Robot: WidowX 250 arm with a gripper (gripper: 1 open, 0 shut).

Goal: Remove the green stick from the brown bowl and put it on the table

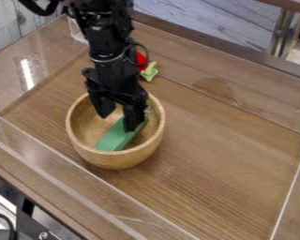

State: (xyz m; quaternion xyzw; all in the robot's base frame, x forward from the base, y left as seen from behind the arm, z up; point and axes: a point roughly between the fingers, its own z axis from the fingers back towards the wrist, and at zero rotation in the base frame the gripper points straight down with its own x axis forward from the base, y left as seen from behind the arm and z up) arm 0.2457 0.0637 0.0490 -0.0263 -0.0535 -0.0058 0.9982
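Gripper (119, 112) spread wide inside brown bowl (83, 148), apparently straddling green stick (116, 139), contact unclear.

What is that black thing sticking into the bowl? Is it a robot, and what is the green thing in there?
Yes, it is a robot arm. The black part at its end is the gripper, a kind of hand with two fingers. The fingers are spread open and point down into the brown bowl. There are several pictures, taken by a camera that looks down at the table from the side.

Inside the bowl lies the green stick, a flat green block. The gripper reaches down right over it, but its fingers are open, so it is not holding anything yet.

Behind the arm a small red toy peeks out on the table. Clear plastic walls run around the table's edge.
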